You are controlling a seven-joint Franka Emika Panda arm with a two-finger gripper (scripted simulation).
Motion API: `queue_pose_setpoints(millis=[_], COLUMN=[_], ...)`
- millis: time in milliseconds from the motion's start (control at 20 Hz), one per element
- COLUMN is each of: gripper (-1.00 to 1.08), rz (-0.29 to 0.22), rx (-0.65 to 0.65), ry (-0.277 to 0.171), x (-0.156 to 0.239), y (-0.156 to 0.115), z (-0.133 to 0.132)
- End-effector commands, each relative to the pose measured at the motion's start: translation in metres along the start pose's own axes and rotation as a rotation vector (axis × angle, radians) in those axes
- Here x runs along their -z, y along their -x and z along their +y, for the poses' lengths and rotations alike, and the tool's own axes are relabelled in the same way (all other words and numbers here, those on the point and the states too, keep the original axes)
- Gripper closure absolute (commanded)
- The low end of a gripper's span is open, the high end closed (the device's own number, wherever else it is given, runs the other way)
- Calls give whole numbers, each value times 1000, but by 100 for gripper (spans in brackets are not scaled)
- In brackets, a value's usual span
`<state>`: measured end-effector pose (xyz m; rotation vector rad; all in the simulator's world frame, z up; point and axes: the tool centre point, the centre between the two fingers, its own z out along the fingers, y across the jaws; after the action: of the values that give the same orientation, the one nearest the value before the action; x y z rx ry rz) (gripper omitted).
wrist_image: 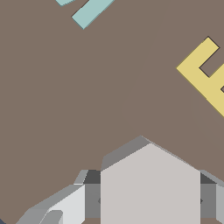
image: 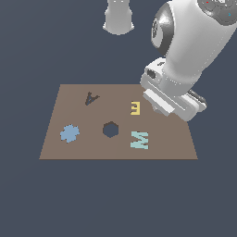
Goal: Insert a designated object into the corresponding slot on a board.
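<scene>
The light grey hexagonal block (wrist_image: pixel 148 183) sits between my gripper's fingers (wrist_image: pixel 92 199) in the wrist view, their pads against two of its sides. My gripper (wrist_image: pixel 151 201) is shut on it. In the exterior view the hand (image: pixel 172 102) is low over the far right part of the brown board (image: pixel 83 150), and it hides the block. The dark hexagonal slot (image: pixel 110 129) lies open near the board's middle, to the exterior view's left of the hand and nearer the camera. I cannot tell whether the block touches the board.
On the board are a yellow E (image: pixel 135 108), a pale teal M (image: pixel 139 140), a dark A-shaped cut-out (image: pixel 91 98) and a blue flower-like shape (image: pixel 70 134). The wrist view shows the E (wrist_image: pixel 205 74) and part of the M (wrist_image: pixel 89 12). The arm's base (image: pixel 119 18) stands behind the board.
</scene>
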<state>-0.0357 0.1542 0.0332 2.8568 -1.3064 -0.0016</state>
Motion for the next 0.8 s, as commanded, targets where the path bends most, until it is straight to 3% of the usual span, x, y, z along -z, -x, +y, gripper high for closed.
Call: queue_pose_setpoints(millis=[0, 250, 750], gripper=[108, 108, 108], rz=[1, 0, 0], rx=[-14, -69, -231], ry=[0, -1, -1], x=[1, 2, 6], y=[-10, -48, -158], z=[1, 8, 39])
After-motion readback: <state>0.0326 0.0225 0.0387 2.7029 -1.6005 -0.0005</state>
